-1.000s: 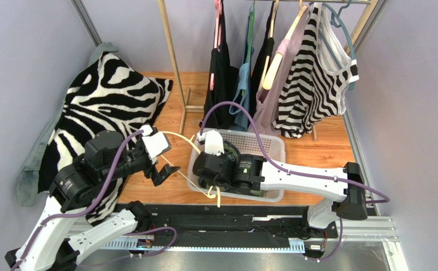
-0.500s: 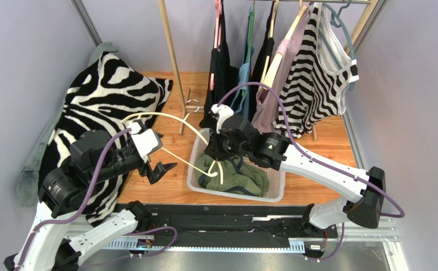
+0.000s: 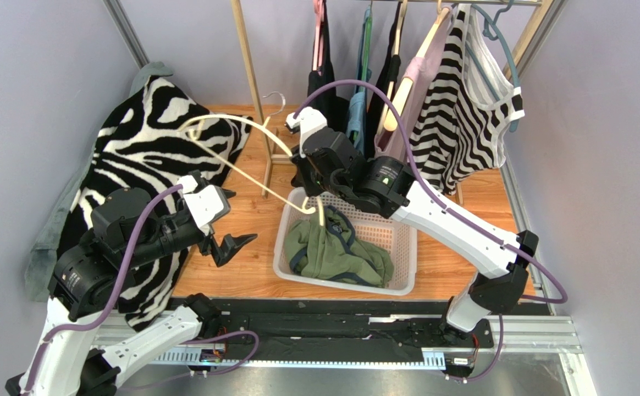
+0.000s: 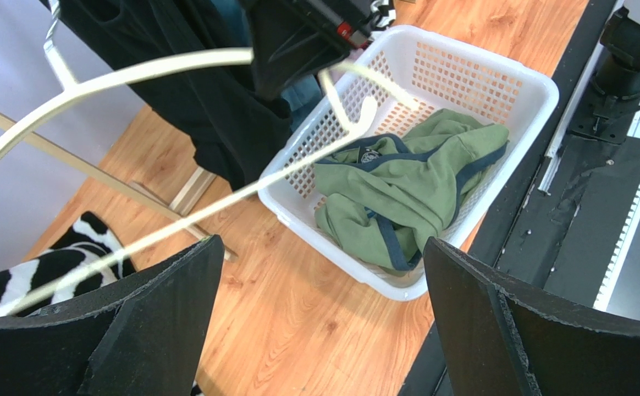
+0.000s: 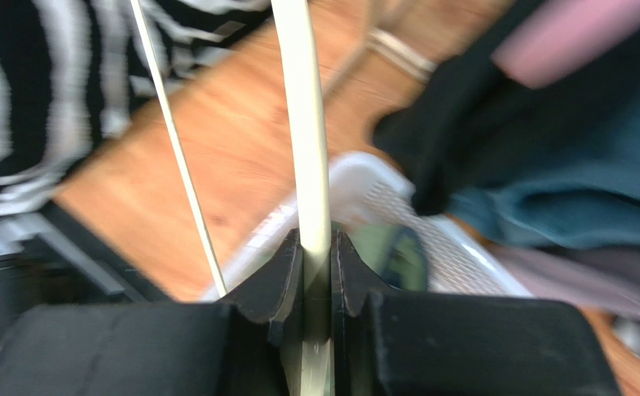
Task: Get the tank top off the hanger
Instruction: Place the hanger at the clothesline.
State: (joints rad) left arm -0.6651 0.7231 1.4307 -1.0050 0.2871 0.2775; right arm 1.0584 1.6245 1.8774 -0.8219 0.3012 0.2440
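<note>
- Right fingers (image 3: pixel 315 196) clamped shut on the cream hanger (image 5: pixel 307 124); hanger bare, held at 12 o'clock of the white basket (image 3: pixel 340 281).
- Green tank top (image 3: pixel 331 252) off the hanger, crumpled inside the basket.
- Left fingers (image 3: pixel 229 247) spread wide, holding nothing, at 9 o'clock of the basket, over the wooden desk (image 3: pixel 249 274).

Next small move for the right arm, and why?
Probably swing the hanger aside to the rack and release. The right pincer is clamped on it, it is bare, the green tank top lies loose in the basket, and the left pincer is open and empty.
</note>
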